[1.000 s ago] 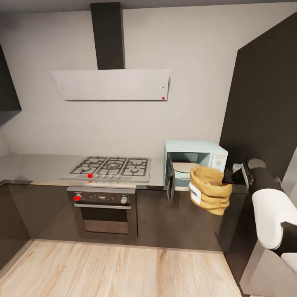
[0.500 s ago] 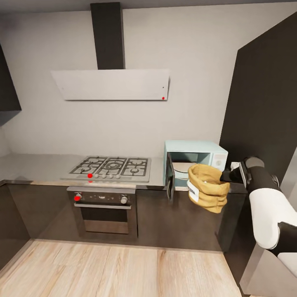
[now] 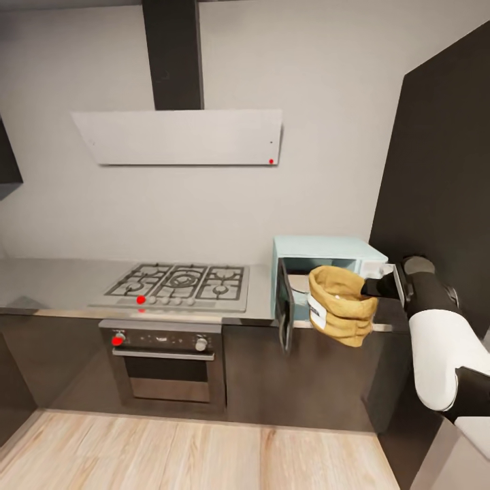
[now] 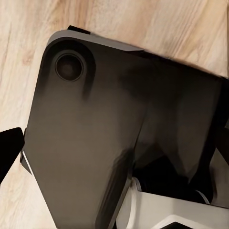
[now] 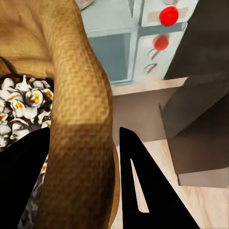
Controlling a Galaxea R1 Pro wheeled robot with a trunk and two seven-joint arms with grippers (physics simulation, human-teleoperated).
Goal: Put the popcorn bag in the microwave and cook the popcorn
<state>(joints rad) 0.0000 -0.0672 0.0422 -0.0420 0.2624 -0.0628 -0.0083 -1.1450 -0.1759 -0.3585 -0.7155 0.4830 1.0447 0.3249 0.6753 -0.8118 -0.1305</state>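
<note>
At the right edge of the head view the robot's white right arm reaches in, and its right gripper [image 3: 378,286] is pinched on the rim of the popcorn bag [image 3: 338,305]. In the right wrist view 2 dark fingers [image 5: 136,183] straddle the tan wall of the sack, with popcorn [image 5: 19,102] heaped inside. The left gripper [image 4: 9,155] points down at the wooden floor [image 4: 143,21] over the robot's dark base; whether it is wide or narrow I cannot tell.

The bag hangs in the air at centre right of the frame, just in front of the microwave [image 3: 327,262], whose door [image 3: 284,306] stands open toward the room. It is not yet inside.

Beyond, the countertop [image 3: 61,282] runs left, past the gas hob [image 3: 180,282] with the oven [image 3: 167,364] beneath.

The risk, I'd say: the sack is soft and held by 1 side only, so it could sag, catch the door's edge or the lower lip of the opening, tip and spill.
</note>
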